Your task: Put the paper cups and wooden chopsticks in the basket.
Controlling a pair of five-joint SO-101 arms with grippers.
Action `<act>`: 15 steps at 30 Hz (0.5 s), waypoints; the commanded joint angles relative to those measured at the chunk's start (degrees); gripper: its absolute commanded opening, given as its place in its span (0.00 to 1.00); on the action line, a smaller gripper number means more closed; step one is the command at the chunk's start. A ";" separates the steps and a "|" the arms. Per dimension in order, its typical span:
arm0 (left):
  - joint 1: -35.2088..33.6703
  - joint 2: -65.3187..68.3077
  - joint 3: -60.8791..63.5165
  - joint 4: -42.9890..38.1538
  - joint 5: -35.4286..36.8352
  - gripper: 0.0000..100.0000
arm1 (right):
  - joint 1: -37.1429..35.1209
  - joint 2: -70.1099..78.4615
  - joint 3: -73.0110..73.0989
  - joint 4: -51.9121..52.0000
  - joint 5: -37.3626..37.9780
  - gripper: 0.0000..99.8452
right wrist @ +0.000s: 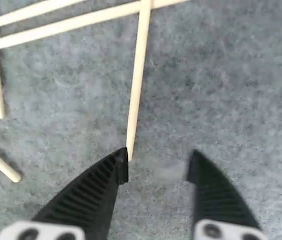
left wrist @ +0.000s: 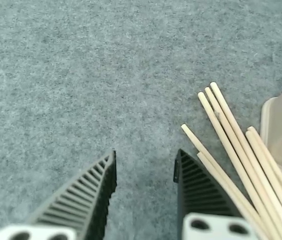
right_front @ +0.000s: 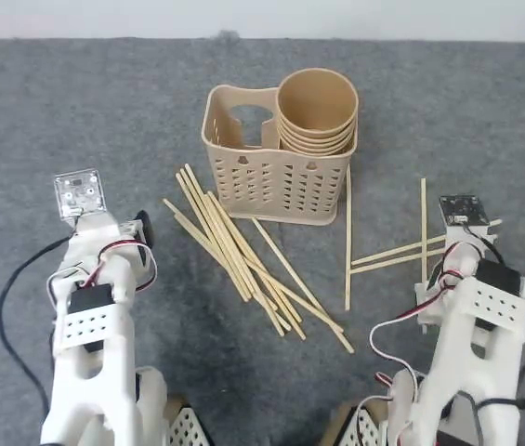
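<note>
**Both arms low, both grippers parted**

In the high view the left arm and the right arm stand side by side at the near edge. Each white arm stretches forward from its base, with its wrist tipped so that the gripper points downward. The left gripper is spread. Its two dark ribbed fingers stand well apart, and there is nothing between the tips. The right gripper is parted in the same way, its ribbed fingers splayed with a bare gap between them.
</note>
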 commanded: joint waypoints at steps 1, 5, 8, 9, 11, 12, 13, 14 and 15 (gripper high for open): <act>-0.53 -1.23 -0.57 -1.41 0.53 0.18 | 0.40 -1.63 -6.15 0.57 0.88 0.24; -0.53 -1.23 -0.57 -1.41 0.53 0.18 | -0.13 -1.54 -14.77 0.48 -4.22 0.24; -0.53 -1.23 -0.66 -1.41 0.53 0.18 | -4.00 -1.54 -20.22 0.40 -9.93 0.24; -0.53 -1.23 -0.66 -1.41 0.53 0.18 | -6.20 -1.54 -21.36 -0.04 -11.08 0.24; -0.53 -1.23 -0.66 -1.49 0.53 0.18 | -10.33 -1.45 -22.15 -2.95 -12.57 0.24; -0.53 -1.23 -0.66 -1.49 0.53 0.18 | -11.65 -1.36 -22.15 -4.97 -13.19 0.24; -0.53 -1.23 -0.66 -1.49 0.53 0.18 | -12.62 -0.84 -22.07 -6.73 -14.07 0.24; -0.53 -1.23 -0.66 -1.49 0.53 0.18 | -13.23 0.31 -22.07 -8.48 -15.21 0.24; -0.53 -1.23 -0.66 -1.49 0.53 0.18 | -13.58 2.07 -22.15 -10.42 -16.26 0.24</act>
